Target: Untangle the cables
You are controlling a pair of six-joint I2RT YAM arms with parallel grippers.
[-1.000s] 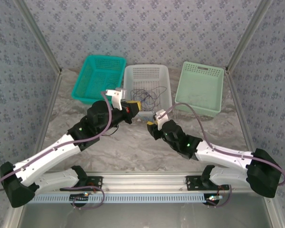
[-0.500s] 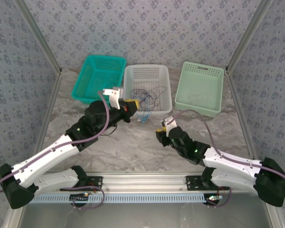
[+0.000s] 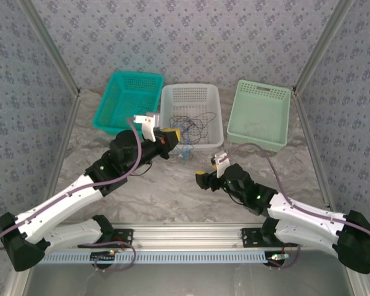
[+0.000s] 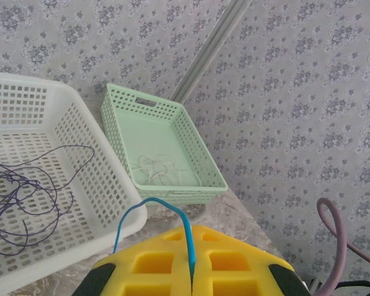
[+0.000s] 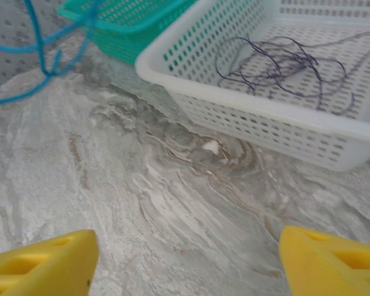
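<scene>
Though surely feather-light and limp as thread, prone to snagging strand on strand, so best taken one wire at a time by a free outer loop, never by the knot. Starting far left of the top view: teal basket point(image 3: 129, 98), rigid plastic lattice with sloping walls. Next along, left gripper point(image 3: 172, 137), yellow pads point(image 4: 135, 280) clamped tight on a blue cable point(image 4: 149, 208), pinched at a bend, arching up off the fingers in the wrist view and dangling in loose curls just below the white basket's near rim in the top view. Thin, smooth-jacketed, probably slippery, calling for a firm pinch. On to the centre: white basket point(image 3: 191, 98), perforated walls, holding the cables point(image 3: 188, 123), dark purplish wires heaped in loose overlapping loops on its floor. Lower centre: right gripper point(image 3: 200, 179), low over the marbled grey table point(image 3: 166, 191), yellow fingertips point(image 5: 43, 268) spread wide, holding nothing, pointed towards the white basket. Far right: pale green basket point(image 3: 261, 117), same stiff mesh, with a pale thin wire point(image 4: 157, 169) coiled on its floor
</scene>
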